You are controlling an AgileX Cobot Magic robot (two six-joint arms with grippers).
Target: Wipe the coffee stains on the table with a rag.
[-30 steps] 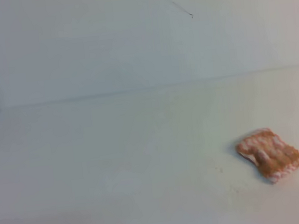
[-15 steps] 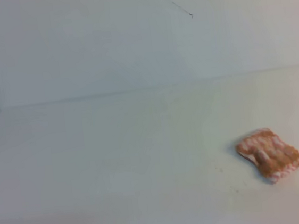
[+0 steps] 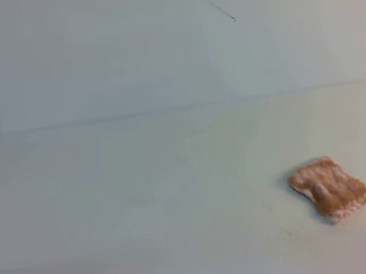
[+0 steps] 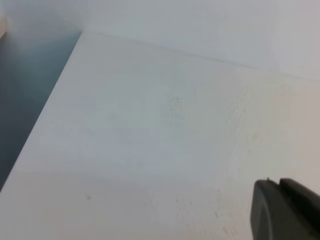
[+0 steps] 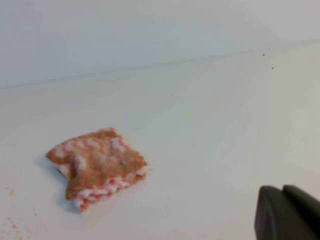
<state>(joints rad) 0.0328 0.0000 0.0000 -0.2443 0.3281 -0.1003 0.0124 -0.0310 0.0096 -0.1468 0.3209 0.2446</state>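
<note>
The rag (image 3: 329, 189), a small pink-orange and white cloth with soft wrinkles, lies flat on the white table (image 3: 142, 180) at the right. In the right wrist view the rag (image 5: 95, 166) sits left of centre. My right gripper (image 5: 282, 189) shows at the lower right corner of that view, well apart from the cloth, with its dark fingers pressed together and nothing between them. My left gripper (image 4: 278, 184) hangs over bare table (image 4: 150, 125), its fingers likewise together and empty. Small brown coffee stains show near the rag. Neither gripper appears in the exterior high view.
A white back wall (image 3: 160, 48) rises behind the table. The table's left edge (image 4: 50, 100) drops off to a dark floor. A few tiny dark specks (image 5: 272, 68) dot the surface.
</note>
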